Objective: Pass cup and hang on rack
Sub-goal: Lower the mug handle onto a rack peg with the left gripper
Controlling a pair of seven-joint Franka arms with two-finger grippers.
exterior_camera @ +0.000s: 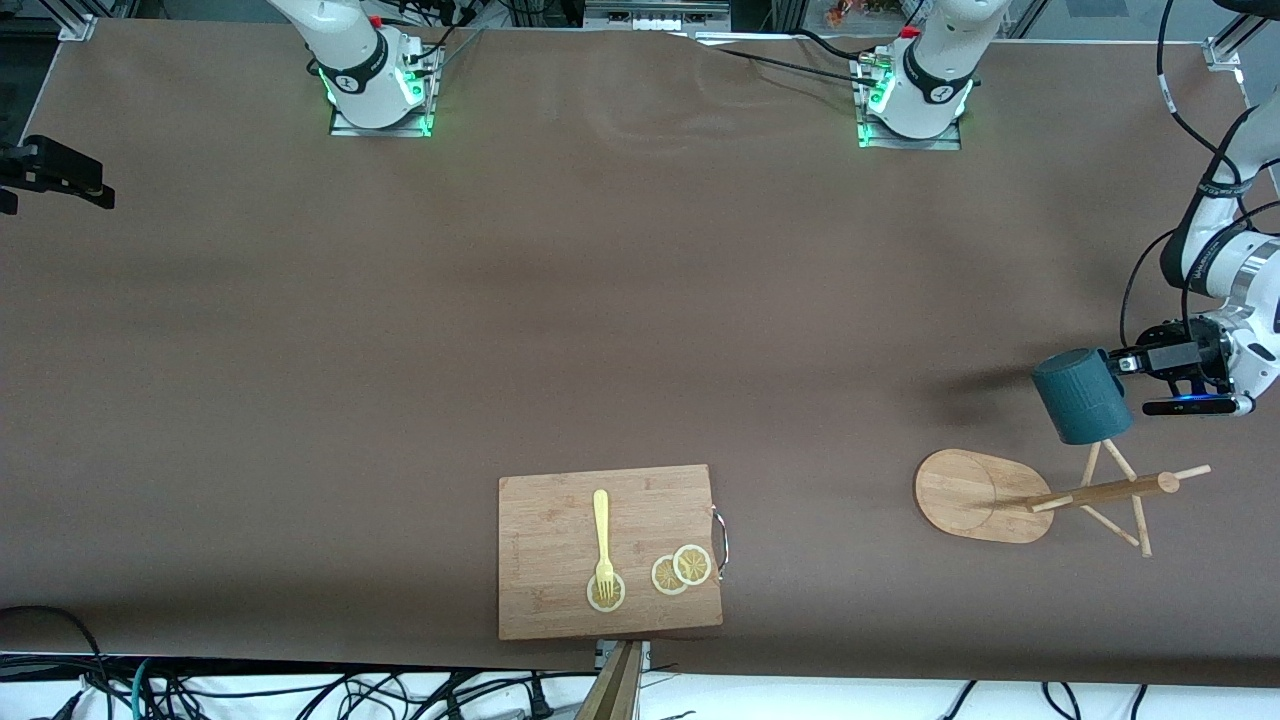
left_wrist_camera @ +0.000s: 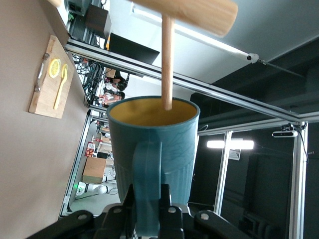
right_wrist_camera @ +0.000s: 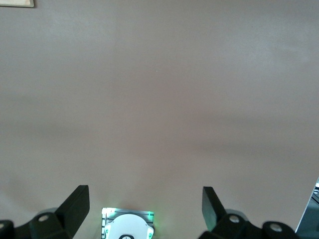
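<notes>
My left gripper (exterior_camera: pixel 1120 362) is shut on the handle of the dark teal cup (exterior_camera: pixel 1082 395) and holds it in the air over the bamboo rack (exterior_camera: pixel 975 495), near the upper pegs (exterior_camera: pixel 1190 471). In the left wrist view the gripper (left_wrist_camera: pixel 148 191) pinches the handle. The cup (left_wrist_camera: pixel 154 144) shows its yellowish inside, and one rack peg (left_wrist_camera: pixel 167 59) points down into its mouth from the pole (left_wrist_camera: pixel 199 12). My right gripper (right_wrist_camera: pixel 144 194) is open and empty over bare table near its own base; its fingers show at the left edge of the front view.
A wooden cutting board (exterior_camera: pixel 560 600) lies near the table's front edge with a yellow fork (exterior_camera: pixel 602 535) and lemon slices (exterior_camera: pixel 682 570) on it. My right gripper (exterior_camera: pixel 50 175) sticks in at the right arm's end of the table.
</notes>
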